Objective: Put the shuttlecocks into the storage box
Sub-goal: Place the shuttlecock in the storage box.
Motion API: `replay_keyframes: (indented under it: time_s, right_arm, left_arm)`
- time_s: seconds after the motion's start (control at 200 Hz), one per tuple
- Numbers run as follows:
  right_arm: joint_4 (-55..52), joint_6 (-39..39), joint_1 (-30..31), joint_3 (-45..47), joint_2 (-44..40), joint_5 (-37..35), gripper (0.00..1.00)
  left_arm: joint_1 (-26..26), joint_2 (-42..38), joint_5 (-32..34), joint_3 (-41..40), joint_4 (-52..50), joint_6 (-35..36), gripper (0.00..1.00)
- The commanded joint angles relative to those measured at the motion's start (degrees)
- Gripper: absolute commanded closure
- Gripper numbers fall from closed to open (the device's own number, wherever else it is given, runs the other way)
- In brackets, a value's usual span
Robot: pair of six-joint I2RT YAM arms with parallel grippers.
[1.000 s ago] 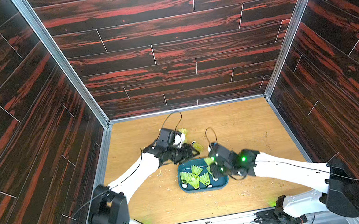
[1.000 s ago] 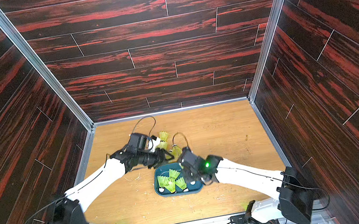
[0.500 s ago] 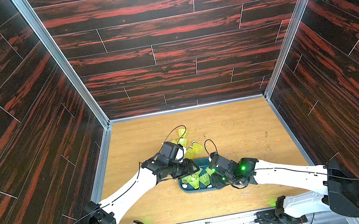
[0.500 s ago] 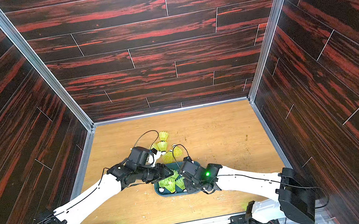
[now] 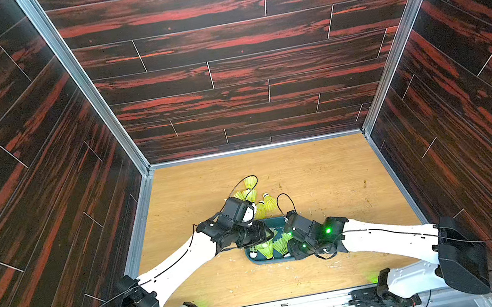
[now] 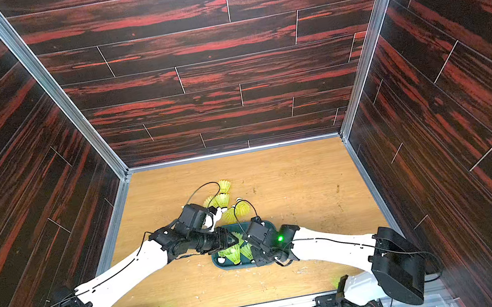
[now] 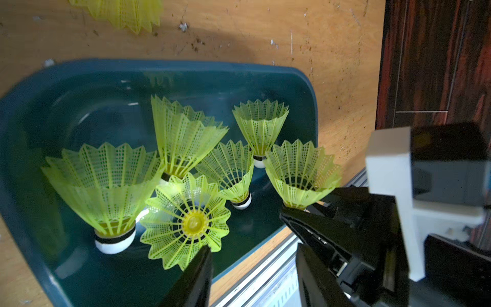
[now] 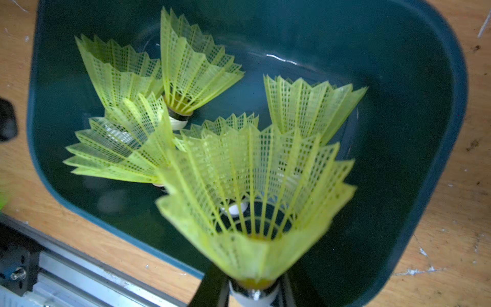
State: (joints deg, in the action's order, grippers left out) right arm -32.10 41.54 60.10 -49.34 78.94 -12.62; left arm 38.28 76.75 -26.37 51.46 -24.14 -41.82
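Five shuttlecocks (image 7: 106, 191) in storage box (image 7: 79, 87) — sixth shuttlecock (image 8: 252, 212) in right gripper (image 8: 253, 291).

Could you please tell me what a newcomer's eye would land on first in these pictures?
The neon yellow-green shuttlecocks clustered in the dark teal storage box near the front of the wooden table stand out first. Next, the right claw pinches one more shuttlecock by its tip above the box, while a few loose ones lie on the table just beyond it.
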Motion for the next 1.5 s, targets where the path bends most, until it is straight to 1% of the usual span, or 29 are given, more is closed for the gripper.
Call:
replay_keyframes:
  time_s: [0.0, 0.14, 0.351, 0.426, 0.686, 0.757, 0.907, 0.987, 1.057, 1.333, 1.498]
  right_arm:
    - [-0.77, 0.46, 0.29, -0.02, 0.69, 0.23, 0.84]
    - [-0.94, 0.41, 0.29, -0.09, 0.72, 0.24, 0.84]
    - [-1.13, 0.43, 0.29, -0.23, 0.60, 0.24, 0.83]
    - [-1.13, 0.52, 0.30, -0.13, 0.52, 0.23, 0.83]
    - [-0.69, 0.42, 0.32, -0.14, 1.21, 1.25, 0.82]
    - [-0.52, 0.24, 0.29, -0.25, 1.46, 1.37, 0.78]
    - [-0.38, -0.15, 0.29, -0.58, 2.22, 2.06, 0.55]
    - [-0.61, -0.29, 0.29, -0.75, 2.04, 1.92, 0.48]
    - [-1.08, -0.38, 0.31, -1.23, 1.76, 1.74, 0.46]
    - [-4.26, -0.40, 0.30, -4.29, 0.93, 0.46, 0.46]
    - [-6.31, -0.43, 0.29, -6.33, 0.30, -0.18, 0.42]
  left_arm:
    - [0.30, -1.52, -0.19, -0.82, 0.06, 0.21, 0.46]
    - [0.45, -1.60, -2.85, -1.20, -0.24, 0.81, 0.46]
    - [0.65, -3.82, -5.32, -2.15, -4.88, 3.85, 0.46]
    - [0.64, -4.39, -6.22, -2.77, -4.31, 3.13, 0.46]
    - [1.00, -5.12, -6.24, -4.08, -1.54, 0.95, 0.46]
    - [1.05, -5.03, -6.08, -4.06, -1.52, 0.94, 0.46]
    - [1.09, -5.13, -5.93, -3.98, -1.60, 0.78, 0.46]
    - [1.09, -5.30, -5.72, -4.02, -1.70, 0.86, 0.46]
    - [1.09, -5.30, -5.67, -4.09, -1.79, 0.87, 0.46]
    - [1.09, -5.03, -5.51, -3.92, -1.28, 0.67, 0.46]
    - [1.09, -4.94, -5.28, -3.43, -1.34, 0.69, 0.46]
